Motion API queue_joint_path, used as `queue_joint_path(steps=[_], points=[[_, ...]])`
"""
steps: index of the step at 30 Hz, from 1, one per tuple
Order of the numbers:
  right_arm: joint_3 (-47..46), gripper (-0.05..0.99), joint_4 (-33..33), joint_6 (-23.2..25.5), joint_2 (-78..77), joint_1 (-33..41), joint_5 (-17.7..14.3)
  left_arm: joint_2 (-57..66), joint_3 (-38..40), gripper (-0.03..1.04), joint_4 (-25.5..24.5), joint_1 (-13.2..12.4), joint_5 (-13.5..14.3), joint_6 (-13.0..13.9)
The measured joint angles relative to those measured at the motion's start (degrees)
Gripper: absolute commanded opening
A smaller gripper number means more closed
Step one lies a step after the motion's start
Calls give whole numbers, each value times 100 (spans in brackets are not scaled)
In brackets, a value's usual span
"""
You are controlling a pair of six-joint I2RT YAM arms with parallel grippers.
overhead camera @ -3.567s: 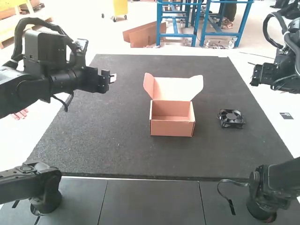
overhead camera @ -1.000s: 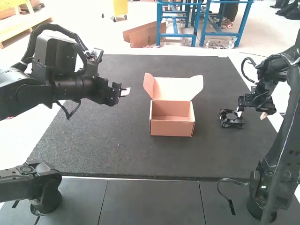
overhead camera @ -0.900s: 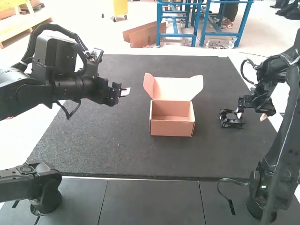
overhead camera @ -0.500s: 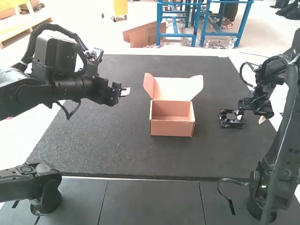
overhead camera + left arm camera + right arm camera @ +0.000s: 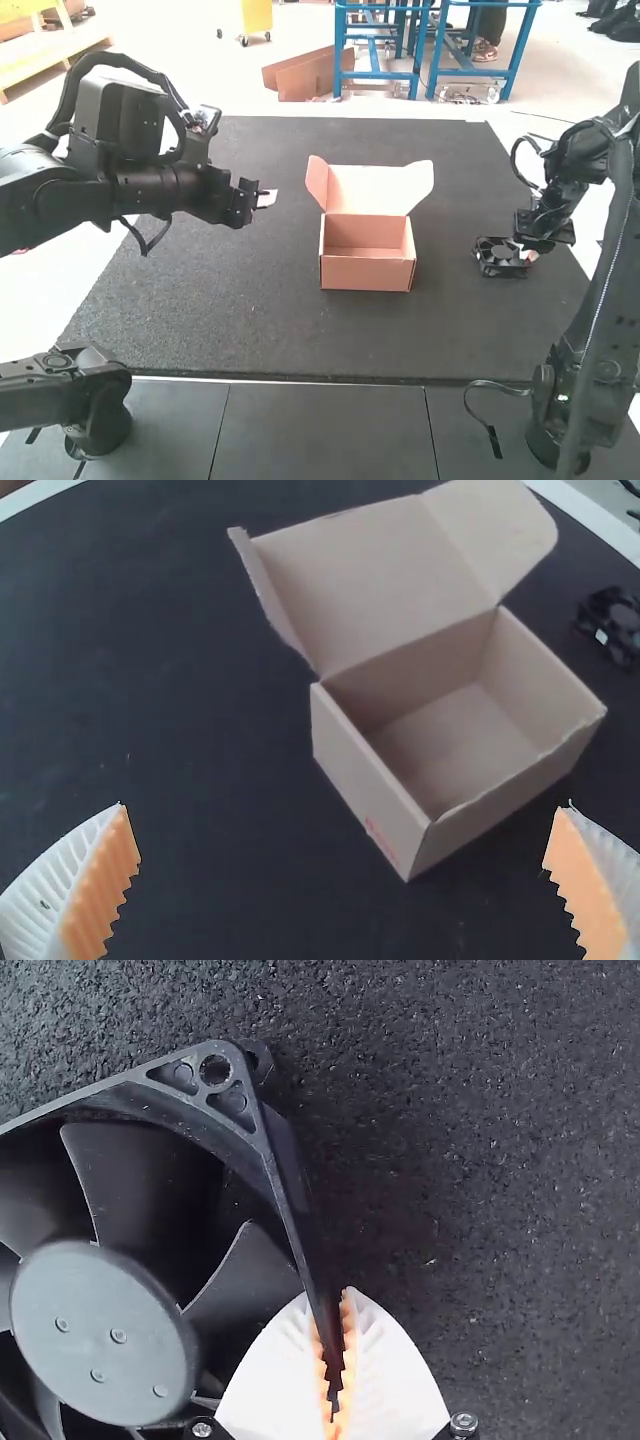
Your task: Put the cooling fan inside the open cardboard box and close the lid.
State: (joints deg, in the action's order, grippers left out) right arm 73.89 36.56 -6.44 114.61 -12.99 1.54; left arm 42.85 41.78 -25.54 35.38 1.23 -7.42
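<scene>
- A black mat (image 5: pixel 250 320) covers the table, and all the things sit on it.
- The cardboard box (image 5: pixel 366 265) stands in the middle of the mat. It is open on top, and there is nothing inside it.
- The cooling fan (image 5: pixel 497 257) is on the mat to the right of the box, near it but not touching. It is not in the box.
- The right gripper (image 5: pixel 528 252) is at the right side of the fan. Its white fingers (image 5: pixel 385 1380) are pressed together on the thin black edge of the fan's frame.
- The left gripper (image 5: pixel 262 197) hangs in the air to the left of the box, well away from it. Its fingers (image 5: pixel 95 880) are spread wide and hold nothing.
- The lid (image 5: pixel 375 187) stands up at the far side of the box.
</scene>
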Motion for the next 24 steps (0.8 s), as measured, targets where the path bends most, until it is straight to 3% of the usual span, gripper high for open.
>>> queue_joint_path(steps=[6, 14, 24], points=[[42, -2, 319, 164, -380, 2, 457, 0, 0, 96, 2, 0, 0, 0], [341, -2, 1425, 522, -2208, 162, 1067, 0, 0, 96, 9, -2, 2, 0], [44, -2, 1637, 1598, -3805, 813, 1412, 0, -105, 96, 164, -68, 2, 0]])
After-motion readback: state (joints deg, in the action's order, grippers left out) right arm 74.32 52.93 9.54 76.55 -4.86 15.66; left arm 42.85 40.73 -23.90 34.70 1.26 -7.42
